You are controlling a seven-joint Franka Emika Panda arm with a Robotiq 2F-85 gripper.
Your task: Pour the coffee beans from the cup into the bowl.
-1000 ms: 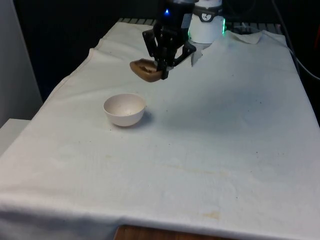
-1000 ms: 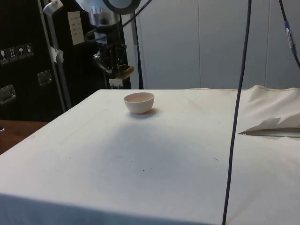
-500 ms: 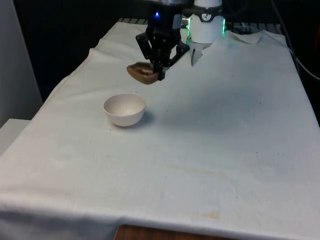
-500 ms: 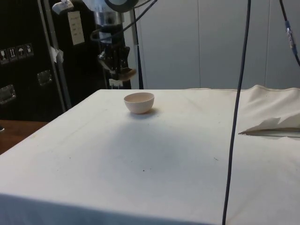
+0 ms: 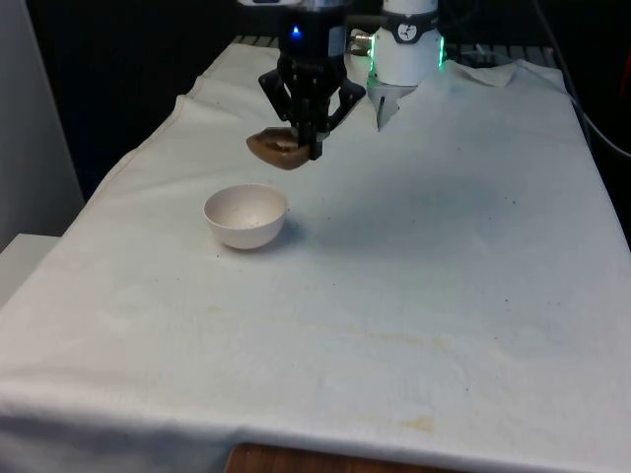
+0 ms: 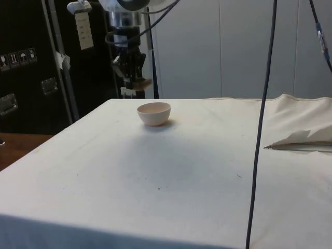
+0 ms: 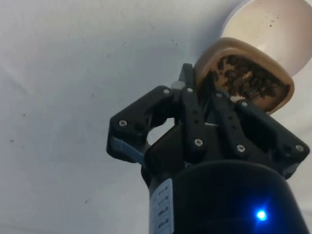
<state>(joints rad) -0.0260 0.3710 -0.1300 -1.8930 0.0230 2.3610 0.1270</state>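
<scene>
Small tan cup [image 5: 278, 147] with dark coffee beans [image 7: 242, 78] clamped at rim by black two-finger tool [image 5: 304, 137], carried in air above white-clothed bench [image 5: 414, 256]. Over last second, cup shifted toward front view's left, tilt kept shallow; beans retained inside. Round white bowl [image 5: 245, 216] unmoved, seated on cloth, below cup and nearer camera. In wrist view bowl rim [image 7: 258, 24] seen just beyond cup. Transport judged nearly done; pour not begun; further alignment over bowl needed before tipping.

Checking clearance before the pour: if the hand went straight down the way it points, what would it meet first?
Probably the bowl; the cup, held by the hand, looks about over its near rim, though depth is unclear.
</scene>
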